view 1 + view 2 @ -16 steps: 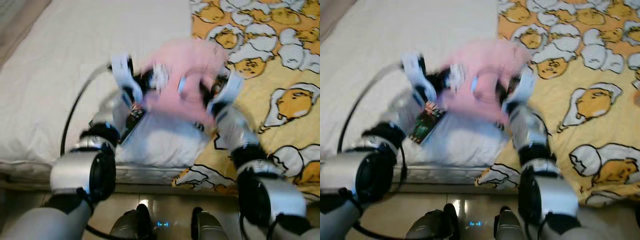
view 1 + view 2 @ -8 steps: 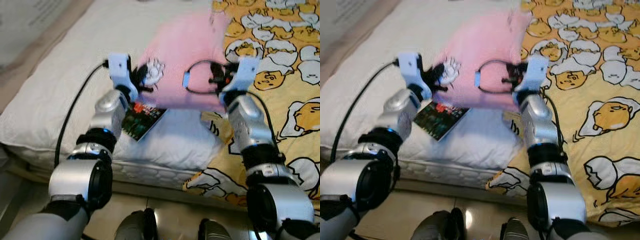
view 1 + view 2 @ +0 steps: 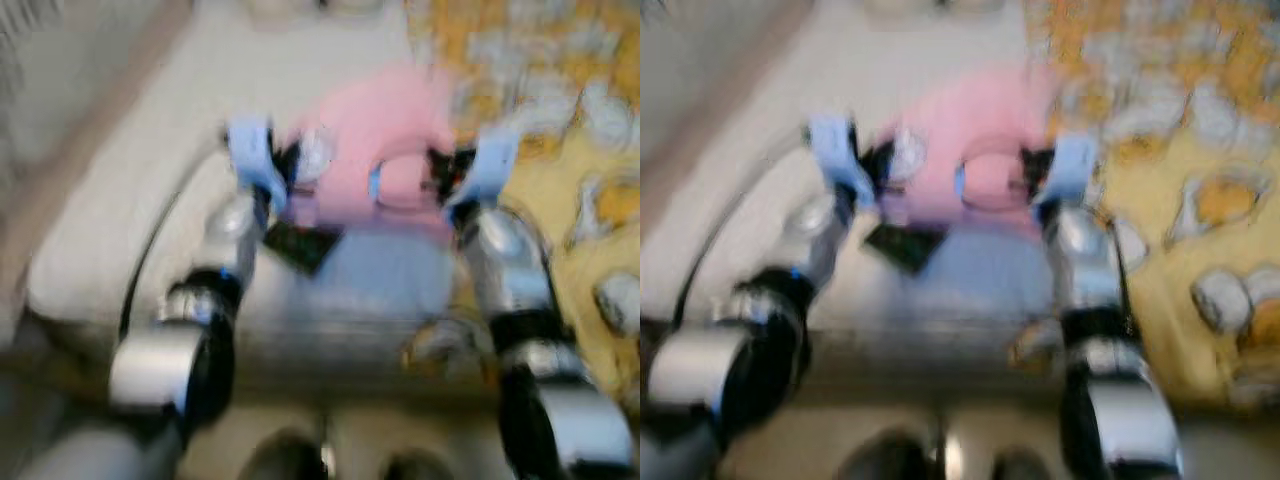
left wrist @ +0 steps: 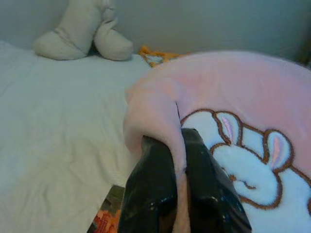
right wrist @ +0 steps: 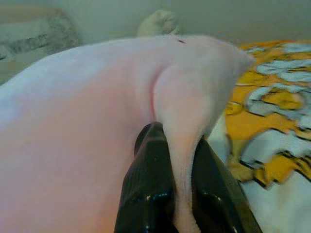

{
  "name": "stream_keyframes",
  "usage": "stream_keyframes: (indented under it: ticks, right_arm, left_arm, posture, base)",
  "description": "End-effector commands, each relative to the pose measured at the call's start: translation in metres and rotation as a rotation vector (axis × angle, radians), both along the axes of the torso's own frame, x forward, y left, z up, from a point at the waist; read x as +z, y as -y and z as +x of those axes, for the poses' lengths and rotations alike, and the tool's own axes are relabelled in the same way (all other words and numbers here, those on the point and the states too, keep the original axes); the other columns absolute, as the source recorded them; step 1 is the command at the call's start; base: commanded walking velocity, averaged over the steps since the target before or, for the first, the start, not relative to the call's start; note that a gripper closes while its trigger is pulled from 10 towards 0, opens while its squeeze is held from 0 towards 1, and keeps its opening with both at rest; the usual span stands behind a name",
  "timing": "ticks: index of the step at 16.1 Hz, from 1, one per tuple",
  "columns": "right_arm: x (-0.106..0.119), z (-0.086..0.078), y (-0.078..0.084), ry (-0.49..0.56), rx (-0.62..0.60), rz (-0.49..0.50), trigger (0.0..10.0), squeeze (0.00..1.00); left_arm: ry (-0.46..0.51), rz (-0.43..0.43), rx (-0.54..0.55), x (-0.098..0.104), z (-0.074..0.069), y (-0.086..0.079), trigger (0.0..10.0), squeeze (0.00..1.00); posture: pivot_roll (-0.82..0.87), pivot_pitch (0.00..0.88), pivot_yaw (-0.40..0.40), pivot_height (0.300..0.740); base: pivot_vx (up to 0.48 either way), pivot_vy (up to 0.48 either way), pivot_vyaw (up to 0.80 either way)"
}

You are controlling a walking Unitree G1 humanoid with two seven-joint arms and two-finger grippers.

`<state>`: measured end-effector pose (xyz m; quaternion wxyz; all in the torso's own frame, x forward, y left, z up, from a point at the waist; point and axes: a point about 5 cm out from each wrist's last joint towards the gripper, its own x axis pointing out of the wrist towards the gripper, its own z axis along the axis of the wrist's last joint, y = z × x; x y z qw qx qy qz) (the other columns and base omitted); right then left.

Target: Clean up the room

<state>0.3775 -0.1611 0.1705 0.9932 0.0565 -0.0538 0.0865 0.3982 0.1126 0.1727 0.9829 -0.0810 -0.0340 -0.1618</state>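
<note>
One pink pillow, pinched by left claw and right claw, raised at twelve o'clock over bed; placement pending.

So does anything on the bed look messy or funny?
A little. A dark booklet lies loose and crooked on the white bedding, under the pink pillow that the left gripper and right gripper hold up.

Both eye views smeared by motion: yellow patterned blanket unreadable, dark flat item under the pink pillow too blurred to name. Cut off at the left wrist picture's edge, that printed item. Pale stuffed toy cropped at top.
</note>
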Motion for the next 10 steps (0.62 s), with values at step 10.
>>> stream_keyframes:
  ticks: [10]
  right_arm:
    - [0.01, 0.004, 0.002, 0.036, 0.013, -0.076, 10.0, 0.0]
  left_arm:
    - [0.036, -0.023, 0.079, 0.004, 0.0, -0.004, 10.0, 0.0]
  posture:
    - [-0.19, 0.0, 0.081, 0.74]
  base:
    - [0.0, 0.48, 0.48]
